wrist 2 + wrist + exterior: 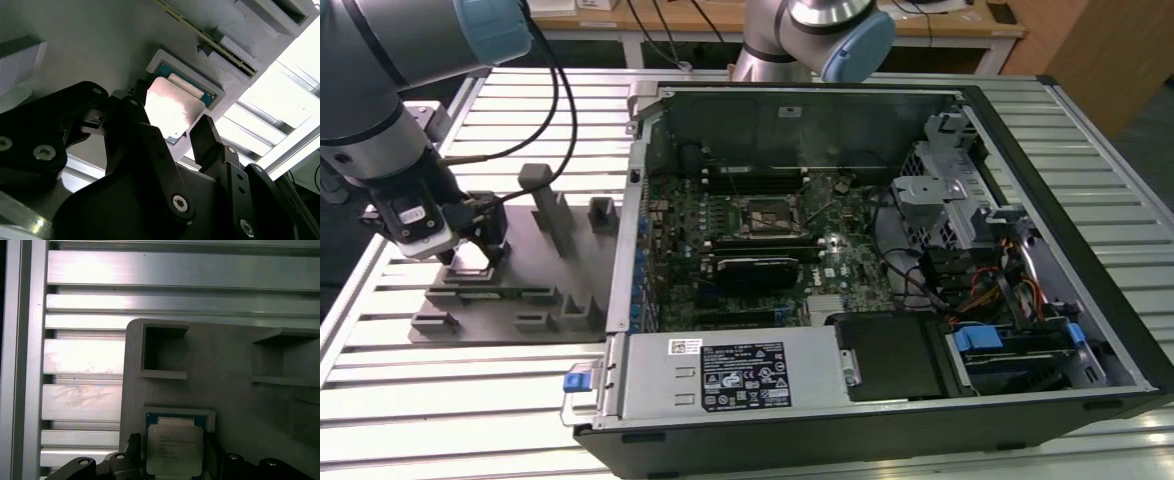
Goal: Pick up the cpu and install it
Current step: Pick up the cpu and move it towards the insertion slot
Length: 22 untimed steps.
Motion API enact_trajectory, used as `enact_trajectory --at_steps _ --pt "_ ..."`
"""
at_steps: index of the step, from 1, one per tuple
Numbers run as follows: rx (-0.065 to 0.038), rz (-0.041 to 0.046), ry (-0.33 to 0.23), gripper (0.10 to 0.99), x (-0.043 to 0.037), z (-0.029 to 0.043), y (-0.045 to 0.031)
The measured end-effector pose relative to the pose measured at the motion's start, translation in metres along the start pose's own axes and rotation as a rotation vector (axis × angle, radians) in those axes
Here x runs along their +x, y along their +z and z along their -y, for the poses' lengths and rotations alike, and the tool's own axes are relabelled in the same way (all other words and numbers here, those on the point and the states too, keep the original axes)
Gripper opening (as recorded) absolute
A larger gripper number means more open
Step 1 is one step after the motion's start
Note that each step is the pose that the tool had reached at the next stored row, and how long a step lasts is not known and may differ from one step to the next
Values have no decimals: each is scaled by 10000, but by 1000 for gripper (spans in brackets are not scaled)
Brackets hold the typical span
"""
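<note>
Jaws stand parted astride the small square silver-topped cpu (174, 450), seated in its pocket on the grey plastic fixture tray (230, 405); nothing gripped or lifted; install into the black computer case (854, 445) undone.

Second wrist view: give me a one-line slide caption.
Gripper straddling the cpu in its pocket on the grey fixture tray.

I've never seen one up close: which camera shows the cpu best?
The first wrist view: the cpu shows its metal top squarely. The second wrist view catches it slanted and glare-washed; in the exterior view the tool covers it on the tray.
</note>
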State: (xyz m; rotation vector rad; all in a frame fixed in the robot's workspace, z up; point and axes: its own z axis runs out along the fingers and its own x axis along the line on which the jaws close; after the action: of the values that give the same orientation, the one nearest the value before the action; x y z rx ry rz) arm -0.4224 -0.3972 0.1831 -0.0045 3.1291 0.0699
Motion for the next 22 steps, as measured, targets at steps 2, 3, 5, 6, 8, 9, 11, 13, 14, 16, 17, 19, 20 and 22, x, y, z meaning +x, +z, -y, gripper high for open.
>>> enact_trajectory --at_steps 2,3,5,6,8,9,11,13,14,16,17,19,20,22 --pt "-1 2 0 608 0 -1 1" --pt "0 1 0 596 0 -1 1" --pt "0 0 0 541 0 -1 0" --pt "0 0 0 541 0 -1 0" --pt "0 1 0 541 0 -2 1" --pt "0 1 0 541 0 -2 1" --pt "-1 1 0 541 -1 -3 -4" --pt "-2 1 1 541 0 -4 -25" --pt "-1 1 1 541 0 -4 -39" --pt "-1 1 1 541 -1 -6 -71" --pt "-1 2 0 541 -1 -6 -88" --pt "0 1 0 541 -1 -7 -120" --pt "0 1 1 541 -2 -8 -137" --pt "0 1 0 541 -2 -10 -175"
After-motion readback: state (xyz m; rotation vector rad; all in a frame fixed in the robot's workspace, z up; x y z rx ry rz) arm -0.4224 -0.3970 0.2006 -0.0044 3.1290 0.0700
